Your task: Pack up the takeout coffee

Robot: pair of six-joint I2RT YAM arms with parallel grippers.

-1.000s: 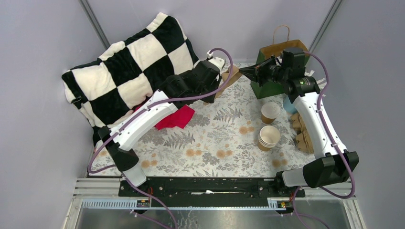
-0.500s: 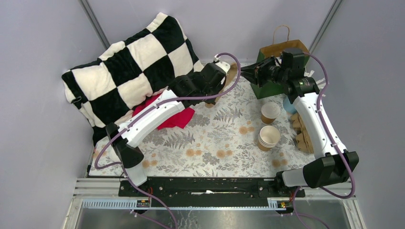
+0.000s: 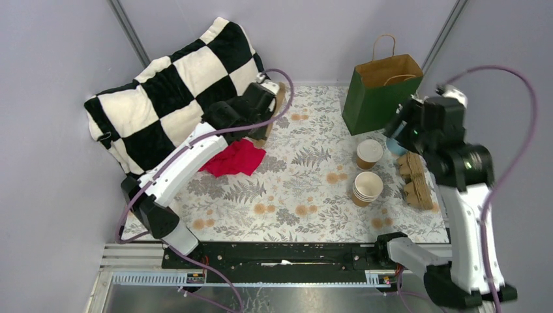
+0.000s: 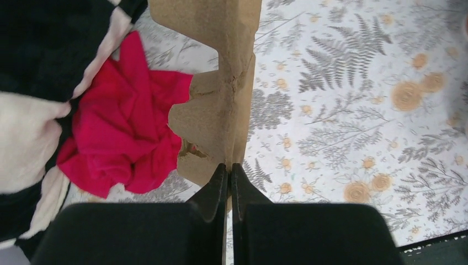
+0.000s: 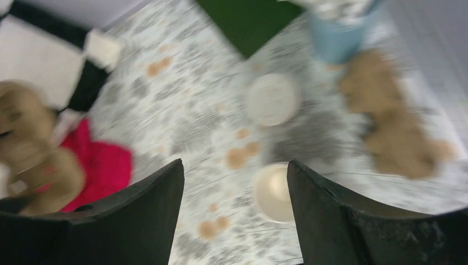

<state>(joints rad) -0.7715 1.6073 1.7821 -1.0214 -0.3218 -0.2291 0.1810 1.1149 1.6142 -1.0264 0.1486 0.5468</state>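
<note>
The lidded coffee cup stands just before the green bag. Lowered off-centre, the spread-apart right fingers might topple it or the neighbouring cup stack; the left fingers clamp a cardboard carrier.

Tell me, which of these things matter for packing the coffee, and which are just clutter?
Job: lidded cup, paper bag, cardboard carrier in left gripper.
Lying about: red cloth, checkered blanket, stack of lidless cups, blue cup.
</note>
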